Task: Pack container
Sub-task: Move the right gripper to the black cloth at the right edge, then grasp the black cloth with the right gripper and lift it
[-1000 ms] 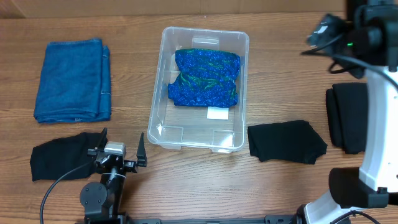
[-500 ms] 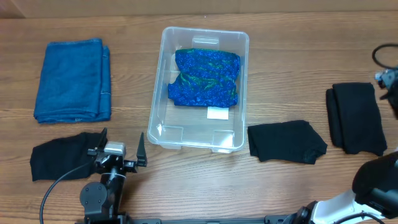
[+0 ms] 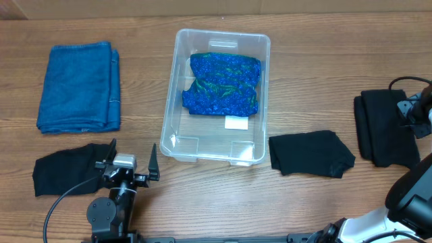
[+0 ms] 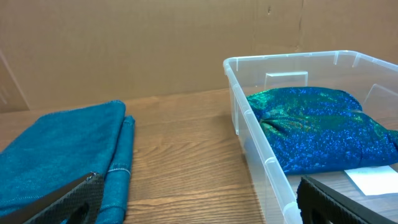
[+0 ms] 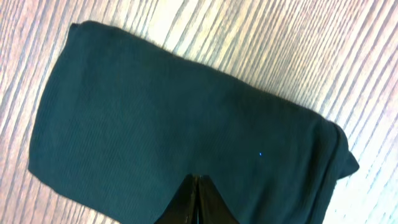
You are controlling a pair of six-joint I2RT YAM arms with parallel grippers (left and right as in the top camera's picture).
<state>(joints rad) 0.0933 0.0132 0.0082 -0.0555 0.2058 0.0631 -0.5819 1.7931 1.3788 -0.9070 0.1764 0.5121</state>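
Right tool point(image 5: 196, 188) barely visible over black cloth point(image 5: 168, 112).

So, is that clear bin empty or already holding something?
Partly filled: the clear bin holds one sparkly blue-green cloth at its far end; the near end is bare.

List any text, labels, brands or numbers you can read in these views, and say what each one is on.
No readable text in any view.
White label on the base of the clear container: no legible print in the overhead or left wrist view; too small to tell whether it is blank.
Nothing else in view carries writing.
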